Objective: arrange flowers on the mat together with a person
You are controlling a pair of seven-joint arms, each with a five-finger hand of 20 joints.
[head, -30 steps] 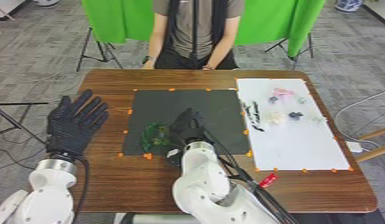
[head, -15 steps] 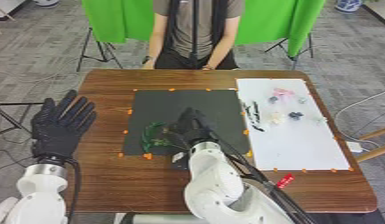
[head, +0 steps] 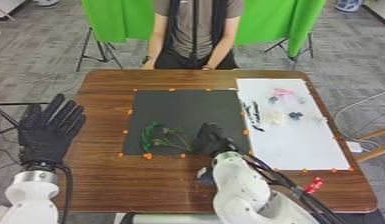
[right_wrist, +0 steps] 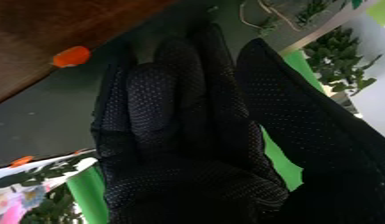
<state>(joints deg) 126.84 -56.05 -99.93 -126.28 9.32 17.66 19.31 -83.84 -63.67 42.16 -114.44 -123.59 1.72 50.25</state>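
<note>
My right hand [head: 211, 140] is still closed over the near part of the dark mat [head: 188, 107]: its fingers are curled in, the thumb stands apart, and the end of a sprig's stem seems to be in its grasp. I read that as a sprig being laid down, with the hand yet to let it go. The left hand [head: 52, 130] is spread flat and waits off the worktop's [head: 126, 182] left side, out of the working space.

Two pieces lie on the dark mat, near and left: a curved, feathery green frond [head: 147, 136], and just right of it a branching sprig [head: 169, 131] whose thin bare stem angles toward my right hand. Greenery first makes sense to me, as a base for the blooms.

The white mat [head: 299, 150] on the right seems to serve as the supply. It carries dark, slender leafy stems [head: 253, 114] along its left edge, a frilly pink flower [head: 282, 92] at the far end, and a cream flower [head: 275, 118] beside a compact blue-grey one [head: 295, 115]. Orange tape [head: 148, 156] probably pins the mats' edges. The arrangement looks early; lifting away, I'd mind that fine stem, which the glove's mesh-textured fabric could drag.
</note>
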